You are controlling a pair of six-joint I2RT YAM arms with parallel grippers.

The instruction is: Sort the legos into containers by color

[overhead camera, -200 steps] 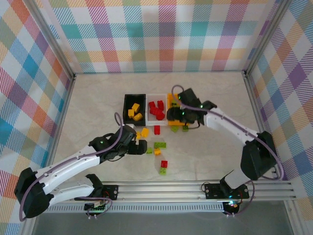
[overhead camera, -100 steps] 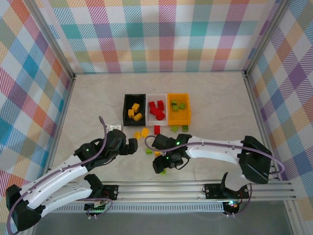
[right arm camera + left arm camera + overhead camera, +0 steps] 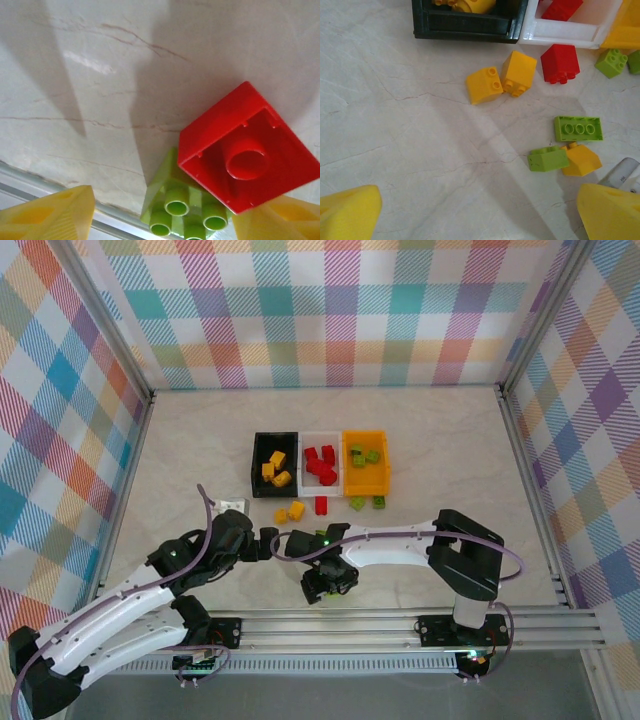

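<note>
Down by the metal rail at the near edge of the tabletop, the right gripper hangs low with its yellow fingers spread wide, clamping nothing. Between them lie a red lego, turned hollow side up, and a lime green lego with its studs showing; the red one overlaps the green one's corner.

Just to the left and a little farther in, the left gripper is likewise parted and empty, facing the bins. Ahead of it, in the left wrist view, a green brick touches a yellow brick. A flat green plate lies just beyond them, three rings showing on its face.

Farther on, two yellow legos lie touching each other. A loose red brick sits just to their right, and a small green lego lies right of that.

These pieces lie just in front of the three containers, which stand in a row, side against side, at the middle of the tabletop. The black bin on the left holds yellow pieces. The white bin in the middle holds red ones, and the orange-yellow bin on the right holds green ones. A plaid-patterned wall closes off the far side.
</note>
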